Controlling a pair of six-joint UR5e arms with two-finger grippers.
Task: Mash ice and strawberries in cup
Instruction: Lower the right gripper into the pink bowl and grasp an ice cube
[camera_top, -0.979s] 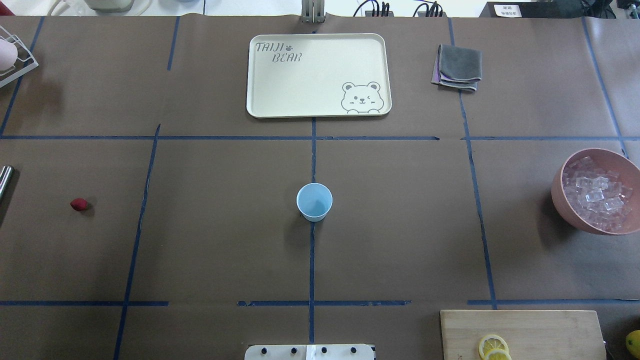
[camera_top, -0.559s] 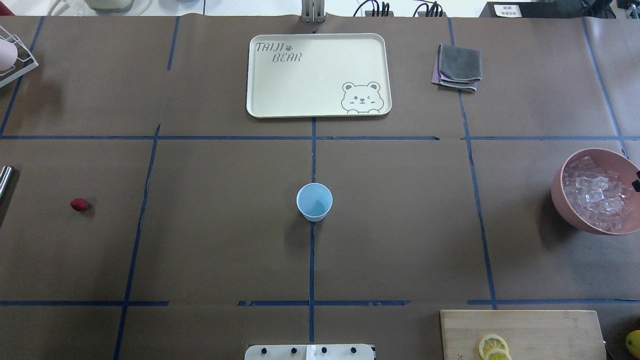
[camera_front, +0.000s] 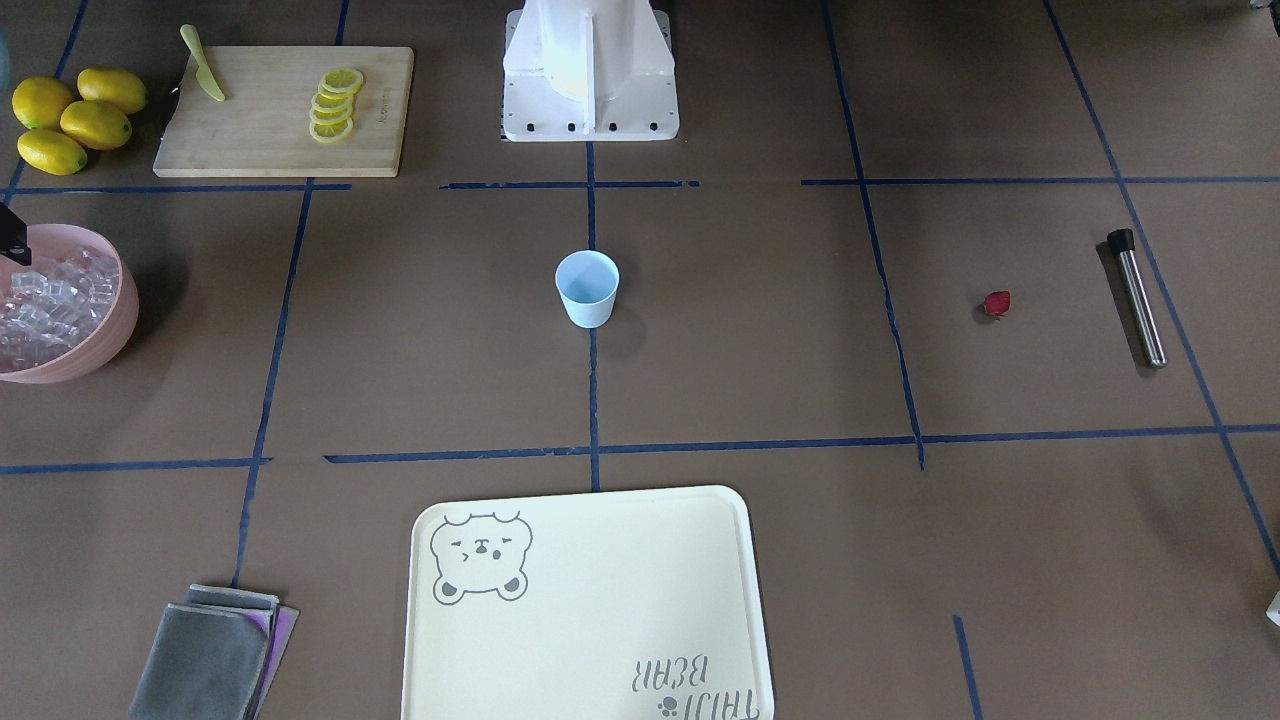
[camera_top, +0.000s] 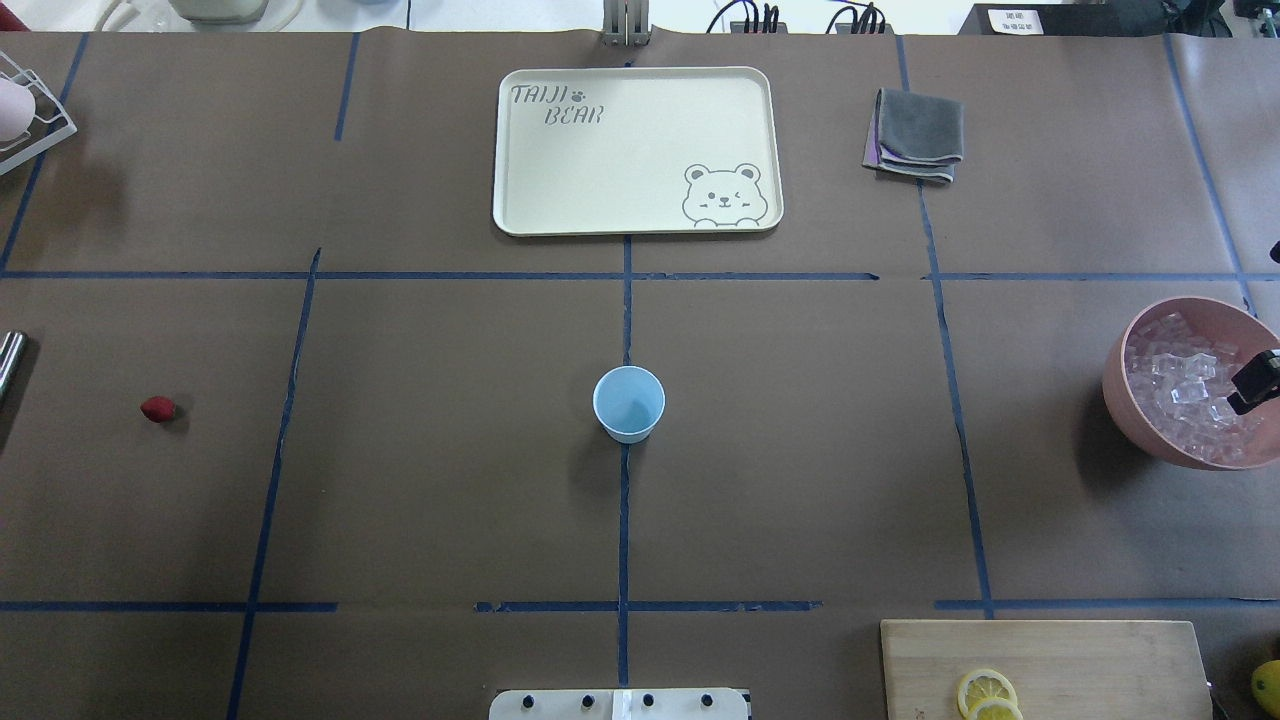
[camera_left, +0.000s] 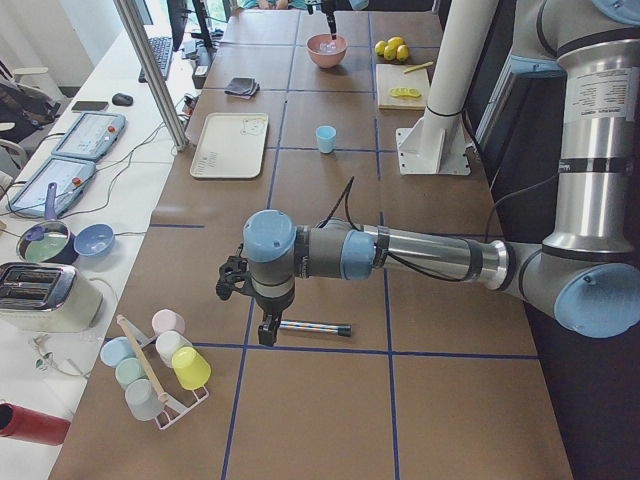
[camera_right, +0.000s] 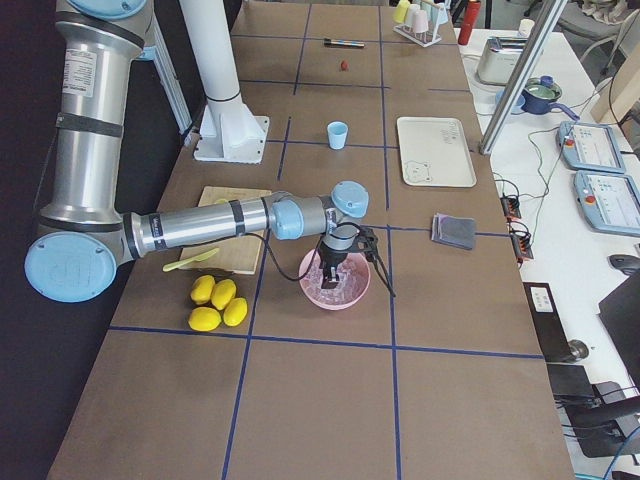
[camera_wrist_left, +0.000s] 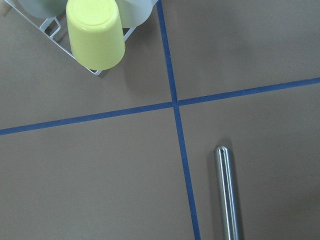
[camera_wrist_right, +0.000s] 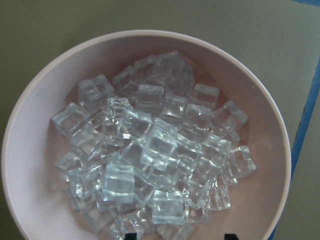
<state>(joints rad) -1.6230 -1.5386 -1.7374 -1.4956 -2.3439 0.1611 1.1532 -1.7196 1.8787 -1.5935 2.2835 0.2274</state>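
The pale blue cup (camera_top: 628, 403) stands upright and empty-looking at the table's middle, also seen in the front view as the cup (camera_front: 587, 288). One dark red strawberry (camera_top: 157, 408) lies far to its left. Ice (camera_wrist_right: 150, 150) fills a pink bowl (camera_top: 1118, 395) at the right edge. My right gripper (camera_wrist_right: 180, 236) hovers open just above the ice, holding nothing. My left gripper (camera_left: 250, 308) hangs over a metal rod (camera_wrist_left: 227, 195) at the table's left end. I cannot tell whether it is open or shut.
A cream bear tray (camera_top: 640, 150) and a folded grey cloth (camera_top: 915, 135) lie at the far side. A cutting board (camera_front: 285, 110) carries lemon slices and a knife, with lemons (camera_front: 70, 115) beside it. A rack of cups (camera_left: 155, 365) stands near the left gripper.
A black finger of my right gripper has come in from the right edge and now sits over the bowl of ice. Nothing else has moved.
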